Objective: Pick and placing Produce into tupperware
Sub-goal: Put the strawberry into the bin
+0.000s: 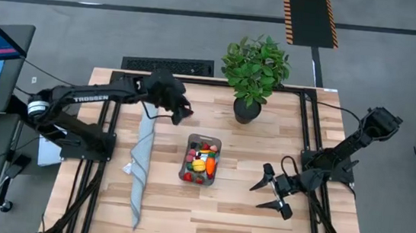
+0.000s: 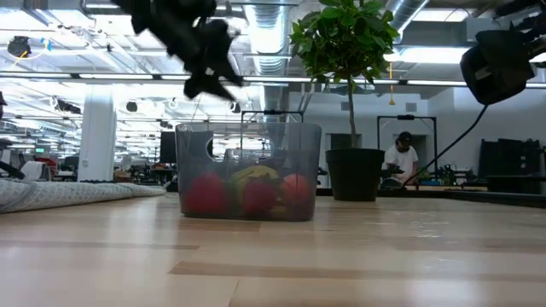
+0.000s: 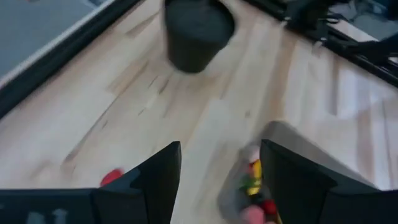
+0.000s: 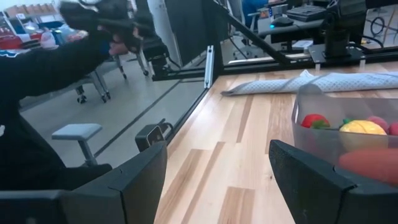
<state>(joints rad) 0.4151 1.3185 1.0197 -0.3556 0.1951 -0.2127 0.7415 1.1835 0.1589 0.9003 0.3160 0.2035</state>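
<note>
- The tupperware (image 1: 201,160) sits mid-bench, holding roughly ten pieces of produce (image 1: 202,163) (an orange carrot and a yellow piece among red ones).
- The left gripper (image 1: 180,111) hovers toward the far edge, jaws partly open and empty, apparently clear of the container.
- One red piece (image 3: 112,177) lies loose beneath it.
- The right gripper (image 1: 271,190) waits near the right edge, jaws wide, empty.

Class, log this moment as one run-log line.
left pincer: open, raised behind tupperware | right pincer: open, waiting right of it | Produce: mostly inside | plant: behind
</note>
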